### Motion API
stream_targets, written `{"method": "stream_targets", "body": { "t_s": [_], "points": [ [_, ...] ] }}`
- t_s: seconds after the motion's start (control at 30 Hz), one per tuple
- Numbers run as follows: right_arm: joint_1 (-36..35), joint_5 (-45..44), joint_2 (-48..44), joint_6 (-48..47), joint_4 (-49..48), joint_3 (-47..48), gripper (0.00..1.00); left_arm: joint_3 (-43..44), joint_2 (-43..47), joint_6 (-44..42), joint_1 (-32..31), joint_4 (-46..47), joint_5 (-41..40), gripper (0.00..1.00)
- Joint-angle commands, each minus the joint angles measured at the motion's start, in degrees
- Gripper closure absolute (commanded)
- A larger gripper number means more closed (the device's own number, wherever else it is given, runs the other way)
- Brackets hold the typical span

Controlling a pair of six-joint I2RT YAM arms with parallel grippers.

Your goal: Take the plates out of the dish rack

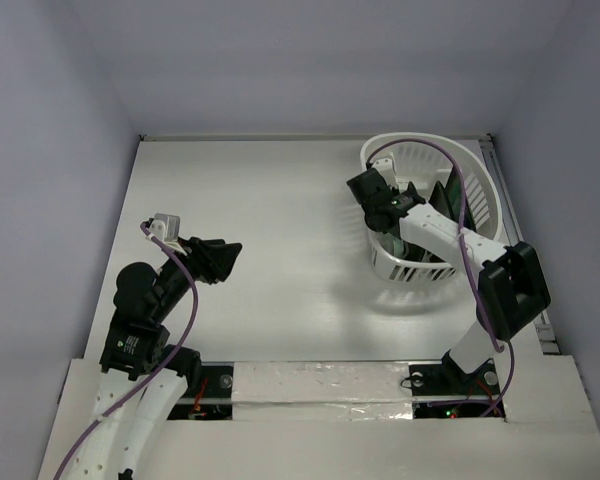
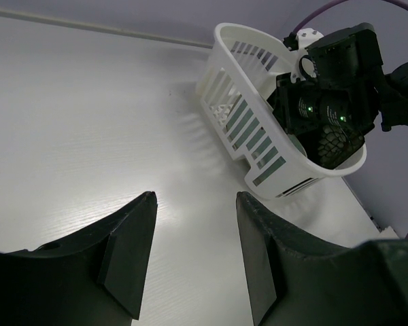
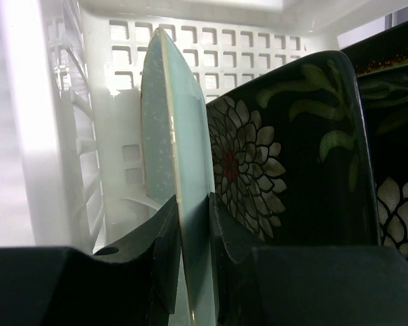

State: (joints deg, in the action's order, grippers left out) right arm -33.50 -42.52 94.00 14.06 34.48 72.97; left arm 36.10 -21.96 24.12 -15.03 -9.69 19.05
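Your right gripper [image 3: 192, 231] is down inside the dish rack [image 1: 480, 172], its two fingers closed on the near edge of the mint-green plate [image 3: 171, 136], one finger on each face with no gap showing. That plate stands on edge, nearly upright, and is the one nearest the rack's slotted side wall [image 3: 88, 170].

Right beside it on the other side stands a dark floral plate [image 3: 285, 156], white petals with a red centre. Its face is just beside the mint plate and the outer finger is wedged between the two. Past that, another dark plate [image 3: 394, 136] shows at the edge of the wrist view. How many more stand behind it you cannot tell, since in the top view the arm covers most of the basket.

The rack sits at the far right of the table [image 1: 270, 220]. The purple cable [image 1: 458, 190] arcs over the rack's rim above the plates.

Your left gripper [image 2: 196, 204] hangs over bare tabletop well apart from the rack, jaws spread wide and holding nothing.
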Motion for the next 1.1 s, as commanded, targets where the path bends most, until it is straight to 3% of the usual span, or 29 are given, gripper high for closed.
{"method": "stream_targets", "body": {
  "t_s": [0.0, 0.1, 0.77, 1.07],
  "points": [
    [0.3, -1.0, 0.0, 0.6, -0.1, 2.0, 0.93, -0.5, 0.2, 0.2, -0.3, 2.8, 0.6, 0.53],
    [0.3, -1.4, -0.3, 0.2, 0.7, 2.9, 1.0, -0.4, 0.2, 0.2, -0.3, 2.7, 0.7, 0.53],
    [-0.8, -5.7, -4.9, -3.8, 1.4, 6.6, 1.0, -0.4, 0.2, 0.3, -0.3, 2.7, 0.5, 0.53],
    [-1.8, -9.2, -2.4, -3.6, 1.3, 6.6, 1.0, -0.5, 0.2, 0.4, -0.3, 2.8, 0.6, 0.53]
  ]
}}
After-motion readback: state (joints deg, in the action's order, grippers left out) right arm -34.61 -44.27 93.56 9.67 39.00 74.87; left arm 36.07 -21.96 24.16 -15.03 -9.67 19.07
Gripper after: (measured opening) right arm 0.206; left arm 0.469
